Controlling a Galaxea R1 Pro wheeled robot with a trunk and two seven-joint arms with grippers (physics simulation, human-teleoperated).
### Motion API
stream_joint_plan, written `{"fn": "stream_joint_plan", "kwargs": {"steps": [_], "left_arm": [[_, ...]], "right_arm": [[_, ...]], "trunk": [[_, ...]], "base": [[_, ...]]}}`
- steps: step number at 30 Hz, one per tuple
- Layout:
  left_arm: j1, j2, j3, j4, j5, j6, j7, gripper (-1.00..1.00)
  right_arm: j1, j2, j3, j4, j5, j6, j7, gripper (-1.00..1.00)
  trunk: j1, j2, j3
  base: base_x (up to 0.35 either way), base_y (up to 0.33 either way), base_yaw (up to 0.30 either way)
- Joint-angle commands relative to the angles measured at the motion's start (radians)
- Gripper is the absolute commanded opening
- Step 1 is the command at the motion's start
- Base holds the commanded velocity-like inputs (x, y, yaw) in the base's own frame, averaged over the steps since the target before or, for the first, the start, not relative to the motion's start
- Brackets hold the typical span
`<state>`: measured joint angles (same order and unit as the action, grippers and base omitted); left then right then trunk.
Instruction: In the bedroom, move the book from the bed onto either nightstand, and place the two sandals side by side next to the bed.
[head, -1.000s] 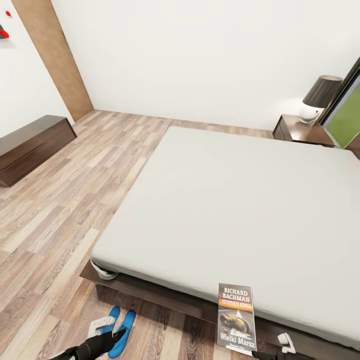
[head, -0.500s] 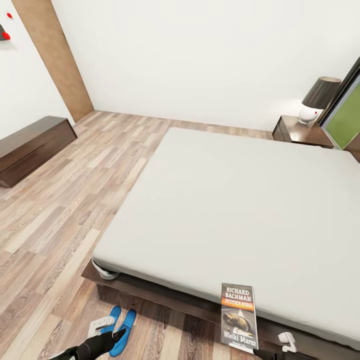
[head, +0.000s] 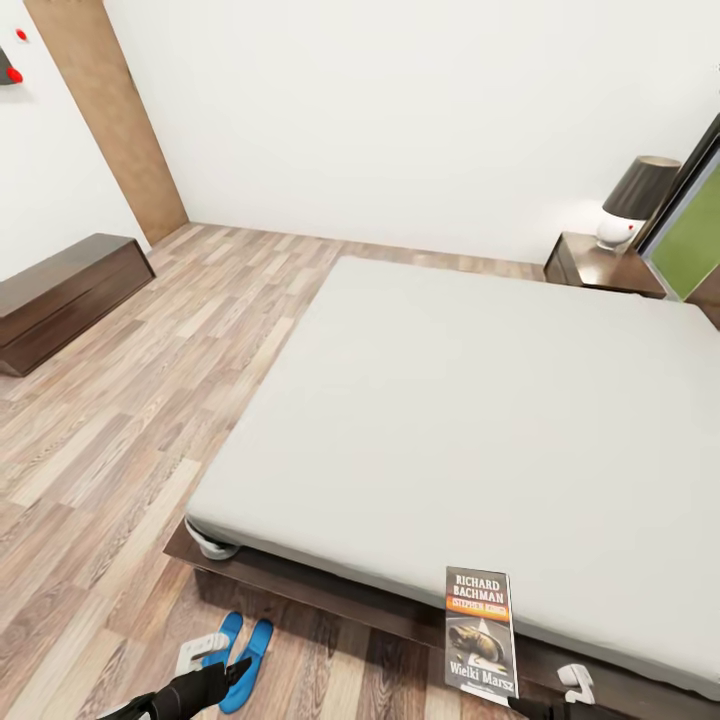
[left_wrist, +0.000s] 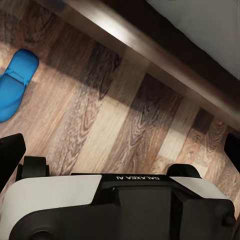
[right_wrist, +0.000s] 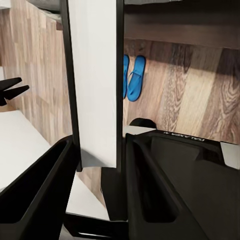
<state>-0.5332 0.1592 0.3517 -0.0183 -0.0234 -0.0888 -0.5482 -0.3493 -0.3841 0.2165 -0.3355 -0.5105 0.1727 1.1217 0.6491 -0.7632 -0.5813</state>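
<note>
**Book Lifted From Bed, Nightstand Placement Pending**

Status: the book (head: 481, 636) stands upright in the right hand (right_wrist: 97, 160), whose two fingers are clamped on its lower edge. In the head view the book sits in front of the near edge of the bed (head: 470, 420), its cover facing the camera, no longer lying flat on the mattress. The pick-up step therefore appears complete. The nightstand (head: 598, 266) stands at the far corner of the bed, well apart from the book and carrying a lamp (head: 634, 202) — the transfer is not yet done.

The two sandals (head: 236, 652) lie close together and roughly parallel on the floor (head: 120, 440), just beside the foot corner of the bed. That part of the task looks finished or nearly so; a final check of alignment may be needed.

The left hand (head: 233, 672) hovers above the sandals. In the left wrist view its fingers stand wide apart and hold nothing.

View differences:
- The right wrist view shows the grip on the book and its pale page edges; the head view shows the printed cover instead.
- The left wrist view shows one sandal (left_wrist: 15, 82) and the dark bed frame (left_wrist: 150, 50) close up — the head view alone shows the nightstand.
</note>
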Motion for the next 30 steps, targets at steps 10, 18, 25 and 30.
{"fn": "stream_joint_plan", "kwargs": {"steps": [10, 18, 25, 30], "left_arm": [[-0.001, 0.000, 0.002, 0.001, -0.003, -0.005, -0.003, 1.00], [-0.001, 0.000, 0.001, 0.001, -0.003, -0.005, -0.003, 1.00], [-0.001, 0.000, 0.001, 0.001, -0.003, -0.005, -0.003, 1.00], [-0.001, 0.000, 0.001, 0.001, -0.003, -0.005, -0.003, 1.00]], "right_arm": [[0.000, -0.001, 0.006, 0.000, -0.011, 0.010, 0.003, -1.00], [0.000, -0.001, 0.006, 0.000, -0.011, 0.010, 0.004, -1.00], [0.000, -0.001, 0.006, 0.000, -0.011, 0.010, 0.005, -1.00], [0.000, -0.001, 0.006, 0.000, -0.011, 0.010, 0.005, -1.00]], "trunk": [[0.000, -0.001, 0.015], [0.000, -0.001, 0.028], [0.000, -0.001, 0.038], [0.000, -0.001, 0.046]], "base": [[0.000, 0.000, 0.000], [0.000, 0.000, 0.000], [0.000, 0.000, 0.000], [0.000, 0.000, -0.013]]}}
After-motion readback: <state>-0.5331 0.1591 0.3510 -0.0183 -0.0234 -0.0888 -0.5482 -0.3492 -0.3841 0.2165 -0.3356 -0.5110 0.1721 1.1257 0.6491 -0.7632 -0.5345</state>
